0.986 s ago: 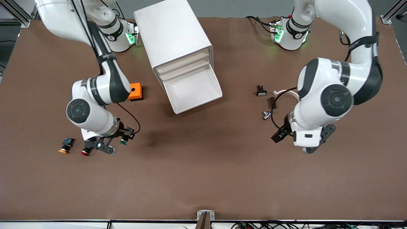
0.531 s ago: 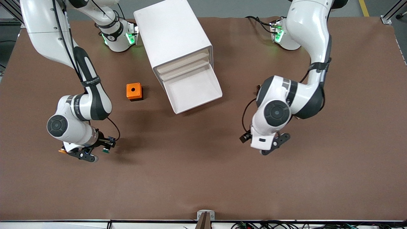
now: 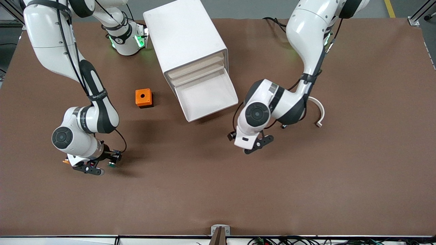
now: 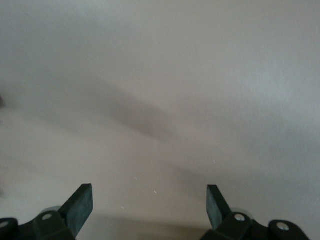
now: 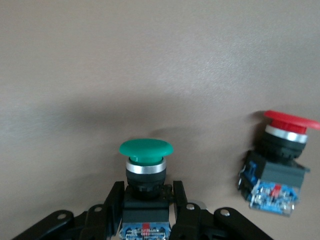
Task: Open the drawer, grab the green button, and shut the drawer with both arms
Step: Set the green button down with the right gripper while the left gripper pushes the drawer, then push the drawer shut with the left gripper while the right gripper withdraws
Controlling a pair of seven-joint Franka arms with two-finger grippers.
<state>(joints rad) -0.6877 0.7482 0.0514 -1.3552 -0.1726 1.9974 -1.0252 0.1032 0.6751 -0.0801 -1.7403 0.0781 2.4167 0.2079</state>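
Observation:
The bottom drawer [image 3: 207, 97] of the white cabinet [image 3: 185, 37] stands pulled out, and nothing shows inside it. My right gripper [image 3: 114, 160] is shut on the green-capped button [image 3: 111, 164], low over the table toward the right arm's end. In the right wrist view the fingers [image 5: 116, 196] clamp the black body of the green button [image 5: 146, 150] in my right gripper [image 5: 147, 189]. My left gripper [image 3: 232, 135] is open and empty over bare table, nearer the camera than the drawer's front. The left wrist view shows my left gripper [image 4: 149, 195] with the jaws wide apart.
A red-capped button [image 5: 280, 160] lies on the table close beside the held green one. An orange-capped button [image 3: 65, 162] peeks out by the right wrist. An orange cube [image 3: 143, 98] sits beside the cabinet. A white curved piece [image 3: 319, 112] lies toward the left arm's end.
My left arm has swung from its end of the table to near the open drawer. My right gripper has carried the green button toward the right arm's end, near the other buttons.

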